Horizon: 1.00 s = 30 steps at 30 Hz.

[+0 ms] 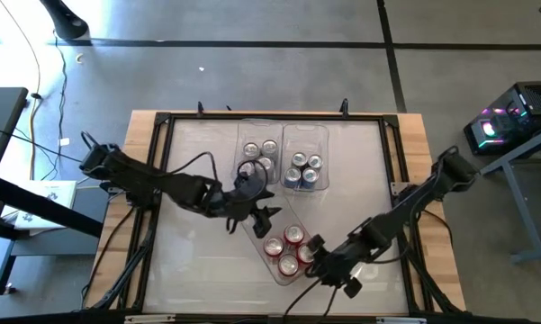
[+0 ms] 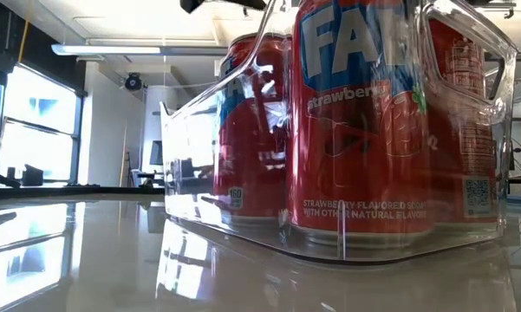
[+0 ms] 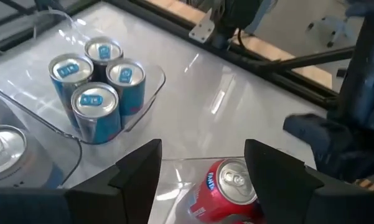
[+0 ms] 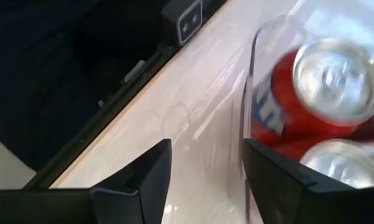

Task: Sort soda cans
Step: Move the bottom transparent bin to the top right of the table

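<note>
While cans are sitting grouped by colour in clear bins, sorting is looking done: 4 red cans in near bin, 4 blue cans, approx 4 silver cans (one partly hidden). Left claw and right claw are hovering w/ fingers apart, holding nothing.

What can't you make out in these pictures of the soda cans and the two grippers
- Silver-grey metal cans: high view too small to count; left gripper partly covers them.
- Red strawberry soda cans: low view cuts their tops off.
- Blue metal cans: labels too small to read in the high view.
- Right gripper: the near red can there is blurred.
</note>
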Motion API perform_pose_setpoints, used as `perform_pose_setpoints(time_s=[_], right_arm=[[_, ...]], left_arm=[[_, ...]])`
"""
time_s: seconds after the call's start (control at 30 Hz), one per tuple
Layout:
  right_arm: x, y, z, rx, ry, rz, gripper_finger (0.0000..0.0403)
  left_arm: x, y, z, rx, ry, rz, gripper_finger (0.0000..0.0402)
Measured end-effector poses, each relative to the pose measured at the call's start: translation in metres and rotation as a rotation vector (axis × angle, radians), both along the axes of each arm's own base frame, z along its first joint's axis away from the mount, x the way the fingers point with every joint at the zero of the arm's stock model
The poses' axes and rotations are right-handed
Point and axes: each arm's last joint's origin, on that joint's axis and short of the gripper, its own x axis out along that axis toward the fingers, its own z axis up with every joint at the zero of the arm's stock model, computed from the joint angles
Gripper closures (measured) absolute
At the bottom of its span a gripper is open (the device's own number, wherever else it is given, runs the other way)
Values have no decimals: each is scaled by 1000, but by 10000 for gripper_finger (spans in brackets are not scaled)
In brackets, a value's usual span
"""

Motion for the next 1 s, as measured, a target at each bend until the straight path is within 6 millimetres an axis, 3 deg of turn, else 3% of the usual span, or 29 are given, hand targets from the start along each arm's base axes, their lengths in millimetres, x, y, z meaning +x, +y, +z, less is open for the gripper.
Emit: perform_pose_setpoints(time_s=[0.17, 0.43, 0.63, 0.87, 1.0], right_arm=[[14, 4, 4, -34, -2, 20, 211], [31, 7, -23, -103, 10, -62, 211], [29, 16, -29, -194, -46, -114, 213], [28, 26, -13, -256, -69, -123, 234], [30, 31, 7, -236, -81, -124, 235]], left_arm=[[-4, -10, 1, 18, -12, -6, 179], [-8, -24, 0, 19, -13, -34, 179], [-12, -31, -2, 30, 16, -59, 179], [-15, -33, -4, 45, 36, -61, 179], [-15, -33, -3, 52, 29, -49, 179]])
